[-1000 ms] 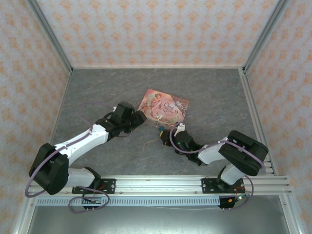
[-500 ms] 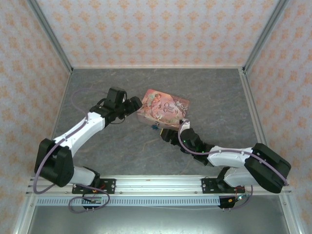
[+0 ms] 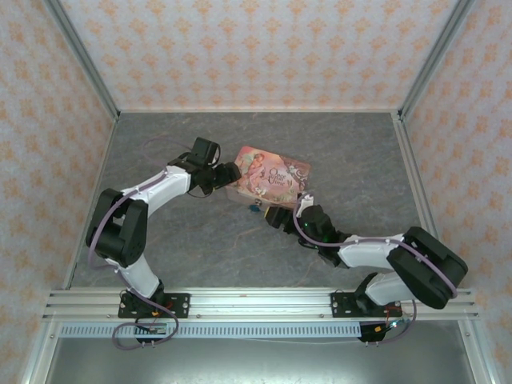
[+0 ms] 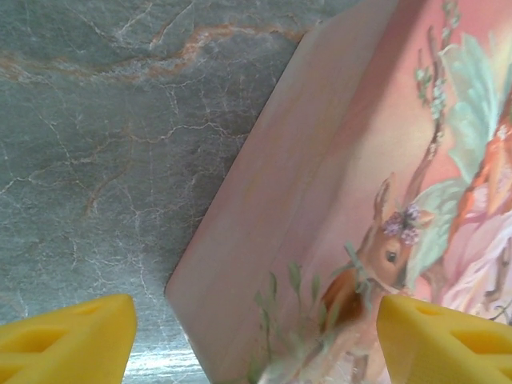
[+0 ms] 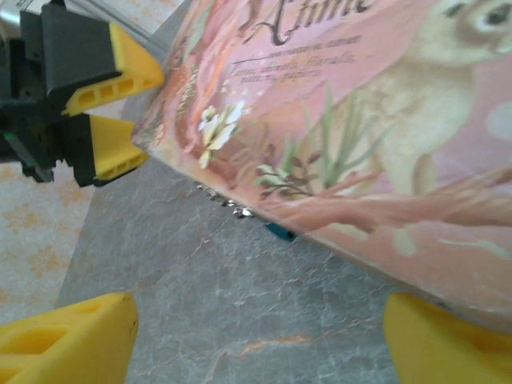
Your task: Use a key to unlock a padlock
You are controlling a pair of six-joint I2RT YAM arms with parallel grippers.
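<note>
Padlock point(image 3: 256, 210) first: I think the job has hardly begun, because neither pincer has a key and neither is holding the lock. The big grey stone-look table point(image 3: 160, 144) has a pink picture tin point(image 3: 268, 176) lying near its middle, with a little deer painted on the lid.

The left pincer point(image 4: 256, 352) is at the tin's left corner. Its yellow fingers point(image 4: 68, 340) are wide apart, one over the table and one over the lid, and they grip nothing. The right pincer point(image 5: 256, 336) is low down by the tin's near edge. Its fingers point(image 5: 68, 336) are wide apart too and hold nothing.

The tiny blue lock hangs right at that near edge, from the metal clasp on the tin's side, just in front of the right pincer. Only a small bit of blue shows, so I cannot tell if its loop is shut. Next to it are some little shiny metal bits of that clasp.

What is left, as I see it: grab the lock, get the key, push it in and turn.
</note>
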